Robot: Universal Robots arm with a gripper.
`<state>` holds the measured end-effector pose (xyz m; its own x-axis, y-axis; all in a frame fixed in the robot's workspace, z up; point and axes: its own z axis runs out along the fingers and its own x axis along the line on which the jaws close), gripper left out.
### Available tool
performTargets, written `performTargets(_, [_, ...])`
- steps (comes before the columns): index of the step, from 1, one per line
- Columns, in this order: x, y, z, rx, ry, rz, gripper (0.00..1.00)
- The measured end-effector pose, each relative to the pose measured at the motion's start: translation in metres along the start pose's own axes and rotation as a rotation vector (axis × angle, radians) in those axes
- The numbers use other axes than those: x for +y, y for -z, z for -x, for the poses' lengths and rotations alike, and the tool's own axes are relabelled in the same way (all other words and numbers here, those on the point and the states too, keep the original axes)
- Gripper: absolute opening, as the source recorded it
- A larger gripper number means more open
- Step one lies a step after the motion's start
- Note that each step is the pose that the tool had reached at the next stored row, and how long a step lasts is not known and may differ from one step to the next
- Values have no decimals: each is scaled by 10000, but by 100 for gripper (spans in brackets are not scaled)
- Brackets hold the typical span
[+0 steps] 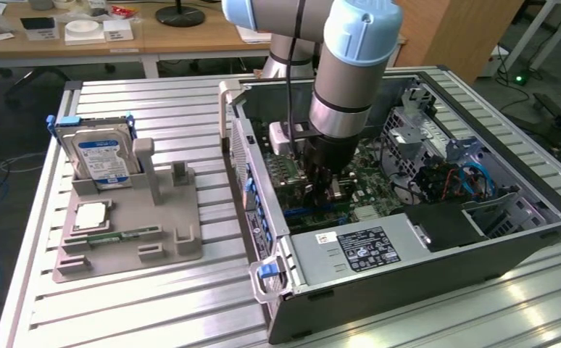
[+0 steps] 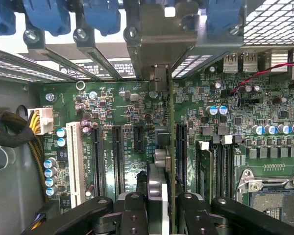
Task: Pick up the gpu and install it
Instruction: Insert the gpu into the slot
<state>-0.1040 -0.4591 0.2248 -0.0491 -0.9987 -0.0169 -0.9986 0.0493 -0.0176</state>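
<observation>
The arm reaches down into the open case (image 1: 425,217), its gripper (image 1: 321,190) low over the motherboard (image 1: 358,190). In the wrist view the gripper (image 2: 159,205) is clamped on the gpu (image 2: 166,147), held edge-on and upright between the fingers (image 2: 133,210). The card's metal bracket (image 2: 159,44) sits at the rear slot openings; its lower edge seems to meet a black slot (image 2: 180,147), though seating is unclear. On the table (image 1: 164,312), at the case's nine o'clock, a grey tray (image 1: 164,239) carries a hard drive (image 1: 101,156).
</observation>
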Motion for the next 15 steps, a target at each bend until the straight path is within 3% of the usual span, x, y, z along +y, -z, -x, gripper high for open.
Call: performTargets(15, [1,-35,0,-7,-1,0,28])
